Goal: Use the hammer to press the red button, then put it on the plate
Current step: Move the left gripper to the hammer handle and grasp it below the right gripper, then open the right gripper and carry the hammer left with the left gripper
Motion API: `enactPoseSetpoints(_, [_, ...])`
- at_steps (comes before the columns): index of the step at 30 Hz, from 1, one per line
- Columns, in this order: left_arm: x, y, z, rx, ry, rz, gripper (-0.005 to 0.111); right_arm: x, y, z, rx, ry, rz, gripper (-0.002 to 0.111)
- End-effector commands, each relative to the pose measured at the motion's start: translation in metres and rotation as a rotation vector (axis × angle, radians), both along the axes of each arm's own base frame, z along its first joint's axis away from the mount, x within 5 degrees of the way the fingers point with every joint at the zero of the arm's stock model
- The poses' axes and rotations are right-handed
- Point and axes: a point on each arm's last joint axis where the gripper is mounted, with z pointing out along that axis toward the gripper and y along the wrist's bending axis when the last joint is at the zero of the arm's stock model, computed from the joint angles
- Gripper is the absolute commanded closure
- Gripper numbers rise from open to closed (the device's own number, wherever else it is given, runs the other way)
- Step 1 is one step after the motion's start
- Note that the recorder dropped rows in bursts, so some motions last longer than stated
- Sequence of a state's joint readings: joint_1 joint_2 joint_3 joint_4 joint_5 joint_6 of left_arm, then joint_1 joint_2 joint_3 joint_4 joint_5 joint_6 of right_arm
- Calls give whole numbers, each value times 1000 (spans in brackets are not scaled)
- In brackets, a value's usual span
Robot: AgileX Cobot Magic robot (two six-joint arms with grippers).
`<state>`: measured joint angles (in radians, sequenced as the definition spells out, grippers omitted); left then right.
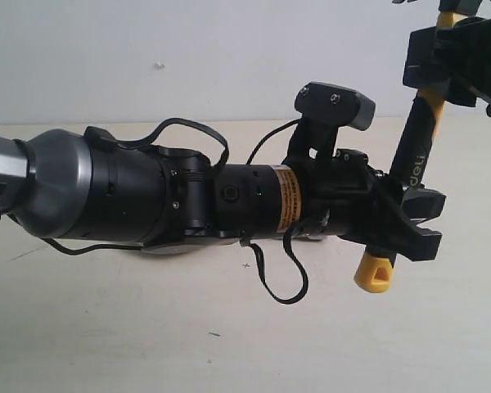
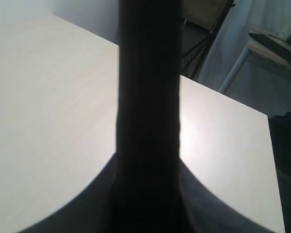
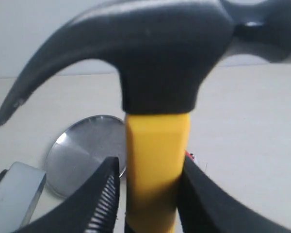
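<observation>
The hammer (image 1: 417, 155) is up in the air, nearly upright, with its yellow looped end (image 1: 375, 273) lowest. My left gripper (image 1: 430, 223) reaches across from the left and is shut on the lower handle, which fills the left wrist view as a dark bar (image 2: 148, 97). My right gripper (image 1: 452, 49) holds the top, under the dark head (image 3: 160, 53). There one finger (image 3: 199, 194) presses the yellow neck, while the other tip stands a sliver off. The plate (image 3: 85, 155) lies on the table below. Only a red sliver of the button (image 3: 189, 155) shows beside the neck.
My left arm (image 1: 147, 196) spans the exterior view and hides the table middle. A grey rounded part of it shows in front of the plate. The table's far edge (image 2: 223, 94) drops off toward a white leg (image 2: 237, 63) and dark gear.
</observation>
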<state>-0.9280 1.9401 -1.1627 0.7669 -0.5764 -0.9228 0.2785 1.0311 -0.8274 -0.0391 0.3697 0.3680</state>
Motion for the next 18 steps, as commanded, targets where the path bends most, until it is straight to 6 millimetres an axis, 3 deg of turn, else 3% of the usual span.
enactPoseSetpoints(1, [7, 5, 20, -88, -6, 28, 107, -4, -1, -1, -22, 37, 4, 59])
enactPoseSetpoints(4, [21, 19, 35, -121, 3, 87, 107, -9, -3, -4, -40, 100, 1, 55])
enactPoseSetpoints(9, [37, 56, 47, -128, -5, 177, 107, -30, -9, 15, -42, 6, 15, 55])
enactPoseSetpoints(12, [39, 83, 45, -104, 3, 229, 107, -49, -14, 27, -34, -52, 18, 55])
enactPoseSetpoints(18, [31, 109, 34, 105, -25, 319, 107, -79, -23, 32, -50, -132, 31, 57])
